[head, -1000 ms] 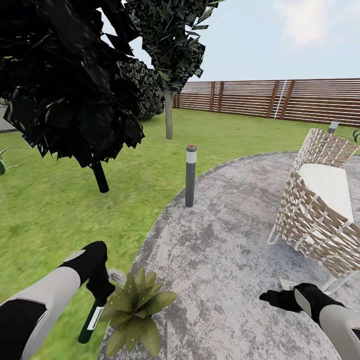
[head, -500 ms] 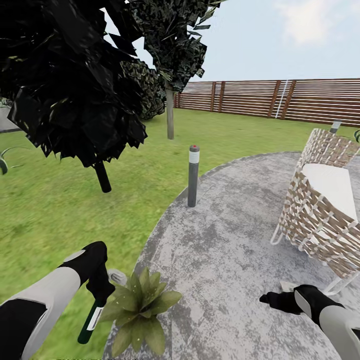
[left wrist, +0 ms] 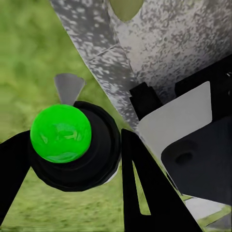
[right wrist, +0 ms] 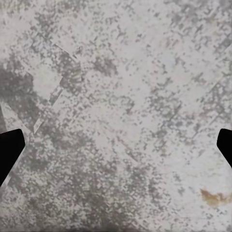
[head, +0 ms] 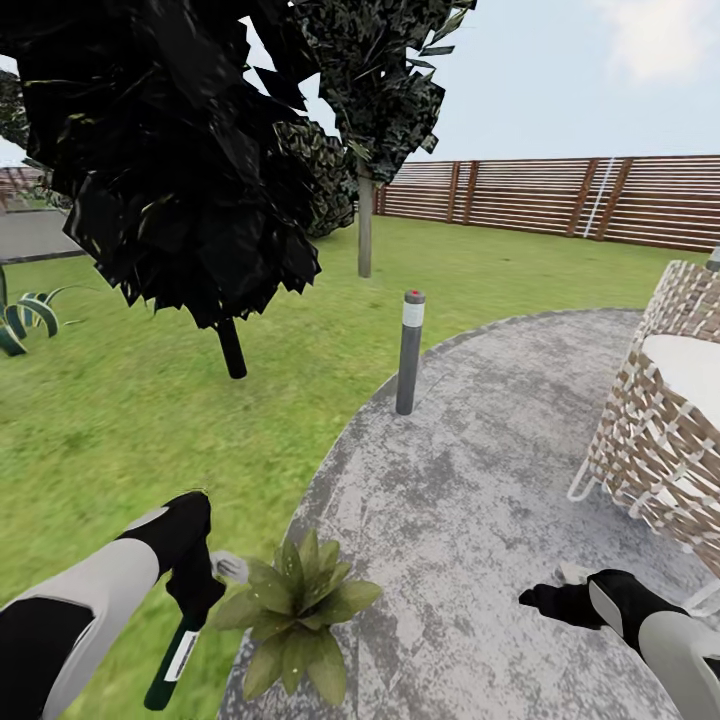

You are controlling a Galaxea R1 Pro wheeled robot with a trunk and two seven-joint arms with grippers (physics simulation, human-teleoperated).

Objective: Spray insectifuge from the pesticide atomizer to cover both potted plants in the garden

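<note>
Atomizer in the left hand, just beside the potted plant.

The left hand (head: 195,590) is closed around the pesticide atomizer (head: 172,660), long axis hanging downward beside the potted plant (head: 295,610); the right hand (head: 545,600), farther off, appears open and empty.

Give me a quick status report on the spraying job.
Left gripper shut on pesticide atomizer, hanging down. Right gripper open over patio. Potted plant just beside the atomizer. Nothing between them.

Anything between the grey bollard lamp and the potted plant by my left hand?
No. In the head view, bare patio paving lies between the bollard lamp and the potted plant, along the lawn's edge.
</note>
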